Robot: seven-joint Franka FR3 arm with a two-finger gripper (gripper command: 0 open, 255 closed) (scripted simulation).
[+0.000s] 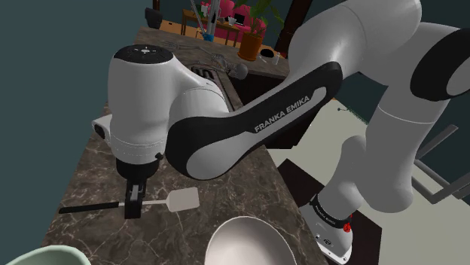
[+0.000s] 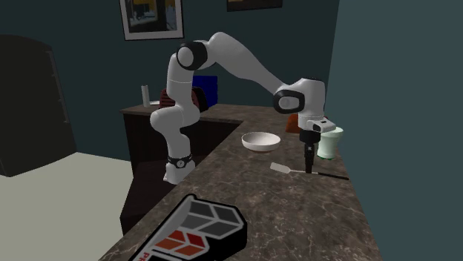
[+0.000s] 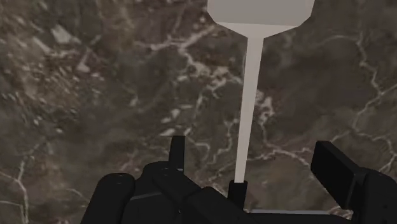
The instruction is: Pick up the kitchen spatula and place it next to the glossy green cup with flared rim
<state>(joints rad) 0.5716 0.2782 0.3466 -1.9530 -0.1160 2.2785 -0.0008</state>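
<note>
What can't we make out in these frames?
Spatula: wrist view, blade runs out of frame; handle mostly hidden behind the base of the open fingers.
Cup: shoulder view, cut off by the bottom edge; shape unreadable there.
Bowl: shoulder view, near side cut off by the bottom edge.

Spatula (image 3: 253, 76) under the black gripper (image 1: 133, 212): off-white blade and neck, black handle. Countertop (image 2: 297, 215): dark brown marble, pale veins. Cup (image 2: 330, 142) near the gripper: pale green. Bowl (image 2: 260, 141): white.
</note>
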